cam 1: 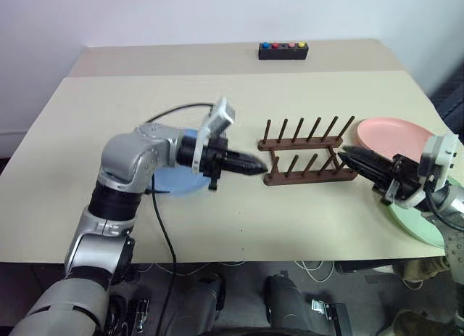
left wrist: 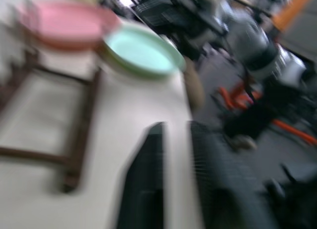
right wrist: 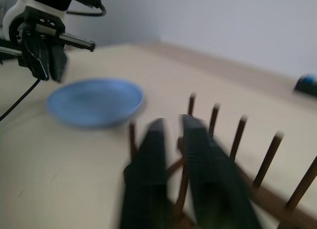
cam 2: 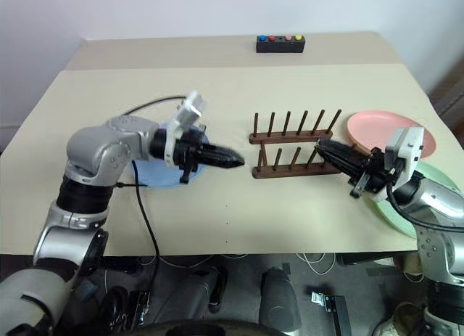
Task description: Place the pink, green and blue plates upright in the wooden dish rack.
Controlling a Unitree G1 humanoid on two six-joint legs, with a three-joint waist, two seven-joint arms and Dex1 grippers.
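- On the table lie all three plates, flat and none yet in the rack point(cam 1: 308, 153): the blue plate point(cam 2: 154, 173) is left of the rack, partly hidden under my left arm; the pink plate point(cam 1: 395, 135) is just right of the rack; the green plate point(cam 1: 415, 221) is nearer to me than the pink one, at the table's point(cam 1: 217, 205) right edge, partly under my right arm.
- I judge the plates stiff, rather light, with a matte surface that should not slip much; if ceramic, they can chip against the pegs.
- The raised rim is the only place to hold; a flat plate gives little room for a finger below, so I would pinch the rim where it lifts from the table.
- The left gripper point(cam 1: 257, 166) is clenched and holds nothing; it hangs above the table between the blue plate and the rack.
- The right gripper point(cam 1: 348, 156) is also clenched and empty, its tips close at the rack's right end.
- At the far edge stands a black box point(cam 1: 283, 51) with coloured buttons, well apart.
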